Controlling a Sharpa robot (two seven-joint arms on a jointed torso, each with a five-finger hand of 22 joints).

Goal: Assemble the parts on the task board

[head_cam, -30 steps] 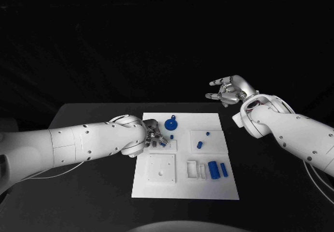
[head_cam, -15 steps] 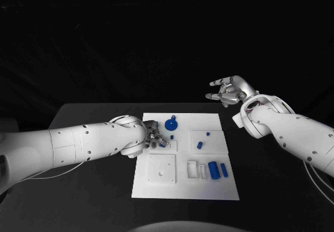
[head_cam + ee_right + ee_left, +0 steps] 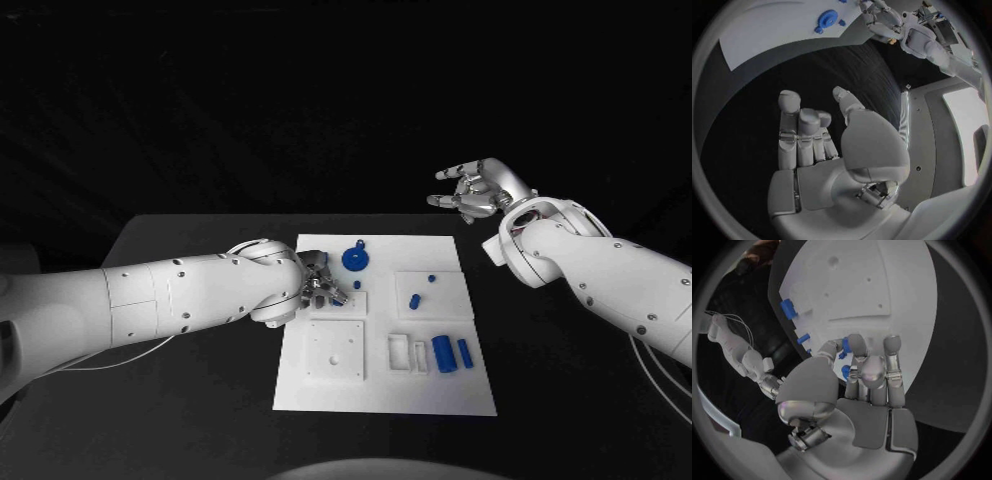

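Task board flat mid-table, under and just beside left hand, well apart from right hand; no shift in either since a second ago, blue parts all in the same spots. Left hand low over board's far-left part, fingers curled round a small blue part, apparently pinching it though contact partly hidden; blue disc just beyond fingertips, blue cylinder farther off toward right arm. Right hand raised behind board, fingers apart, holding nothing; judged a pause in seating the held part, assembly barely begun.
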